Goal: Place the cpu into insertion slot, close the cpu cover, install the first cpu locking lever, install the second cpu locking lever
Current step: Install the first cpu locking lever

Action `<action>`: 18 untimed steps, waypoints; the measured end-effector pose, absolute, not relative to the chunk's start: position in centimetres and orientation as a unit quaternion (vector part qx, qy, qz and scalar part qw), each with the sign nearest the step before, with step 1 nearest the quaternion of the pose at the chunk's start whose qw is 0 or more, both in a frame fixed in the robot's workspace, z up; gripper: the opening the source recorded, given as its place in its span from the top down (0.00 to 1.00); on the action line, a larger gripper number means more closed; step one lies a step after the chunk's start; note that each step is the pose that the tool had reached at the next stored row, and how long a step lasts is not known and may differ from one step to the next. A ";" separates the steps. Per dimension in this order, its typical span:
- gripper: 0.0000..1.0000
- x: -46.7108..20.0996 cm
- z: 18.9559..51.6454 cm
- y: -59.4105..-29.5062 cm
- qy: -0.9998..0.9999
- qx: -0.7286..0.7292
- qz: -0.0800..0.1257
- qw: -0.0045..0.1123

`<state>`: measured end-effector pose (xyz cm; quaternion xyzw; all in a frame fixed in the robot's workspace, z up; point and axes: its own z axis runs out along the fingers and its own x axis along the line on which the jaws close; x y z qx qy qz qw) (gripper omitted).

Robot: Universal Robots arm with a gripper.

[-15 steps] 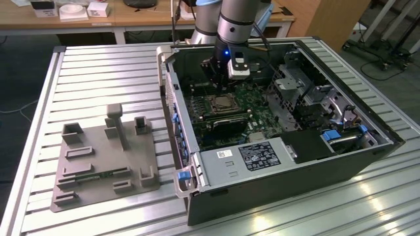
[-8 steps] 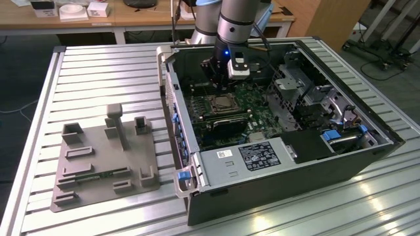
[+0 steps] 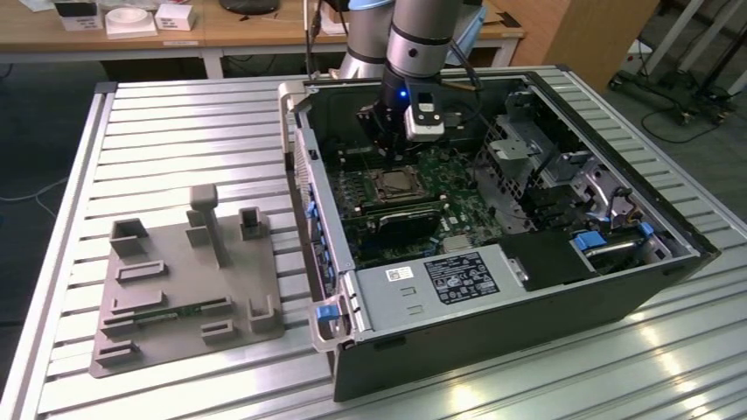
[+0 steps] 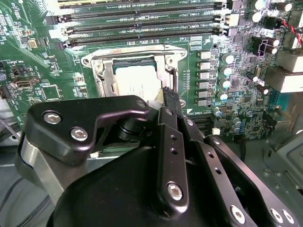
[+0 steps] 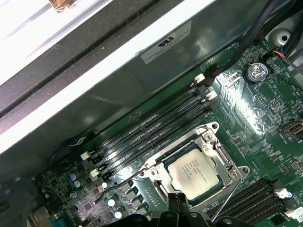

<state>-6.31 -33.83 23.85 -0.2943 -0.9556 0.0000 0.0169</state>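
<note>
**Silvery chip level in the socket, claw narrow above**

Shows the cpu (image 5: pixel 193 171) as a small flat square, pale metal on top with faint print, lying level in the insertion slot (image 4: pixel 94 64) on the green board, beside the long black memory slots (image 5: pixel 151 127). Frames it with the cpu cover (image 5: pixel 218 155), a thin silvery border lying down around the chip's edges, cut out in the middle to bare the metal top. Puts the claw (image 5: pixel 177 202) at one edge of the chip, narrow, tips close together with nothing between them; cannot tell whether they touch the metal. Catches a thin wire lever (image 5: pixel 226 201) slanting away from one side of the frame; cannot tell whether hooked or free. Hides one edge of the socket behind the claw's dark body in both wrist views. Reduces the chip in the exterior view to a small bright square deep in the open computer case (image 3: pixel 491 332) on the slatted metal bench (image 3: pixel 175 131).
</note>
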 end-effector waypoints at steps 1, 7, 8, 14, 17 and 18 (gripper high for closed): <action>0.90 -6.3 23.9 -33.8 -0.956 -0.294 0.000 0.017; 0.90 -6.3 23.9 -33.8 -0.957 -0.289 -0.001 0.017; 0.90 -6.3 24.0 -33.8 -0.958 -0.287 -0.001 0.017; 0.90 -6.3 24.5 -33.8 -0.960 -0.280 -0.003 0.018; 0.90 -6.3 24.5 -33.8 -0.966 -0.258 -0.002 0.018; 0.90 -6.3 24.5 -33.8 -0.968 -0.249 -0.002 0.018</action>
